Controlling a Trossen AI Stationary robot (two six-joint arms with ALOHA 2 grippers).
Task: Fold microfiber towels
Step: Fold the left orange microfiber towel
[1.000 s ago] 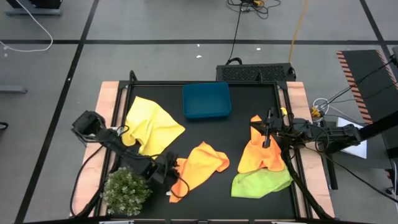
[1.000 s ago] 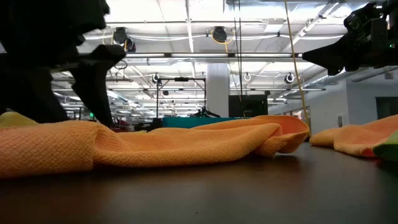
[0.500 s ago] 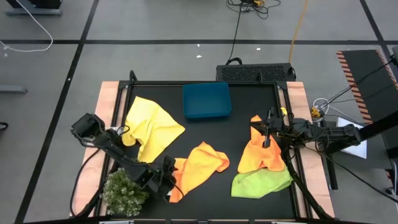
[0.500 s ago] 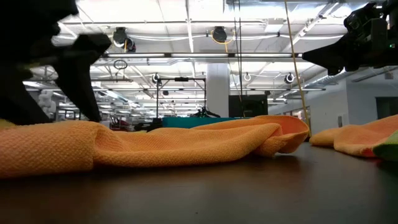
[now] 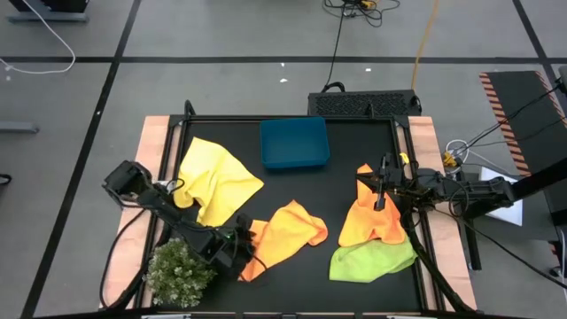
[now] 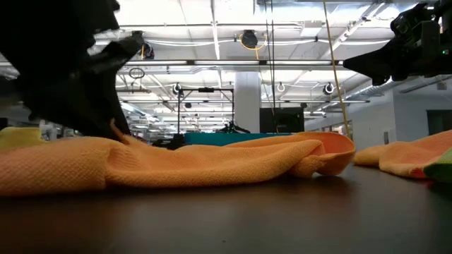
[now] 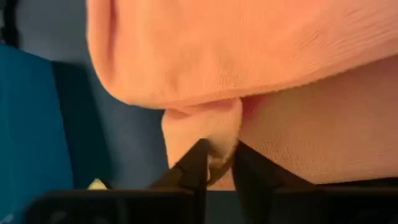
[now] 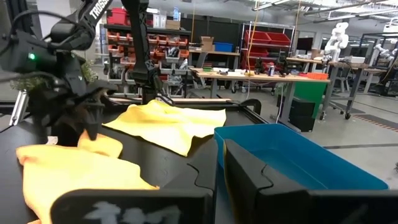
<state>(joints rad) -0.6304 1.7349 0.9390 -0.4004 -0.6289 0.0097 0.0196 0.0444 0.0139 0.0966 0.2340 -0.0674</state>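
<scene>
A crumpled orange towel [image 5: 288, 232] lies on the black table at the near middle. My left gripper [image 5: 244, 255] is shut on its far-left corner, beside the plant. Spread at the far left is a yellow towel [image 5: 217, 177]. At the right a second orange towel [image 5: 372, 217] overlaps a lime green towel [image 5: 372, 260]. My right gripper [image 5: 381, 190] hovers shut above the right edge, level, touching nothing. My left gripper pinches a small folded tip of the orange towel's far-left corner [image 7: 211, 134] between its two fingers [image 7: 194, 165]. The fingers slant down from the table's left side. The tip is raised a little [image 6: 120, 134]; the rest of the towel lies slack on the table.
A blue bin [image 5: 294, 143] stands at the far middle. A small bushy plant [image 5: 180, 270] sits at the near left corner, right beside my left arm. Bare black table shows between the two orange towels and in front of the bin.
My left gripper has turned at the wrist and shut on the orange towel's far-left corner, which was lying loose between its open fingers. That corner is now gathered and slightly raised; the rest of the towel has stayed put.
</scene>
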